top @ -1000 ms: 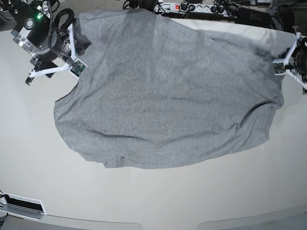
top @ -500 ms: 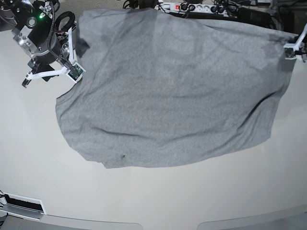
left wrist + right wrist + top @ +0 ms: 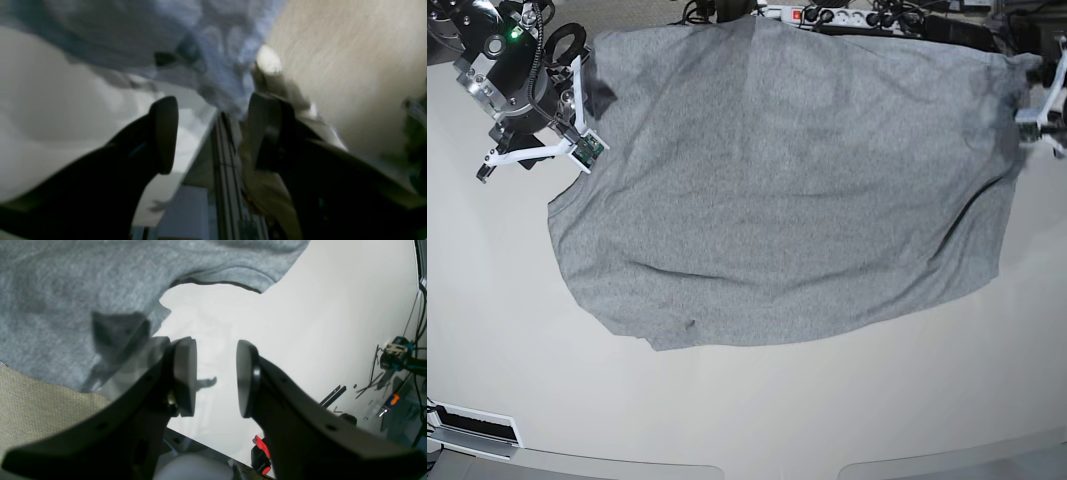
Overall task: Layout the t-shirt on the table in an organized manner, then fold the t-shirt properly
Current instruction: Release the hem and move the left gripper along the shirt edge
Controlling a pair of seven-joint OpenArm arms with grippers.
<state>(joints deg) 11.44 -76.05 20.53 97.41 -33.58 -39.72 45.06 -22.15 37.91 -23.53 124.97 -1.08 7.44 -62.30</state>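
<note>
Grey heathered cotton t-shirt (image 3: 777,190) lies spread over the far part of the glossy off-white tabletop (image 3: 747,410), so folding can begin. Beside its corners, left end effector (image 3: 213,133) and right end effector (image 3: 216,378) both stand released, grasping nothing.

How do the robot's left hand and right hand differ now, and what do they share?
The right hand hangs over bare table beside the edge of the t-shirt; the left hand has bunched cloth just beyond its fingertips. The right hand's view is sharp; the left hand's is blurred. Both are open, holding nothing.
</note>
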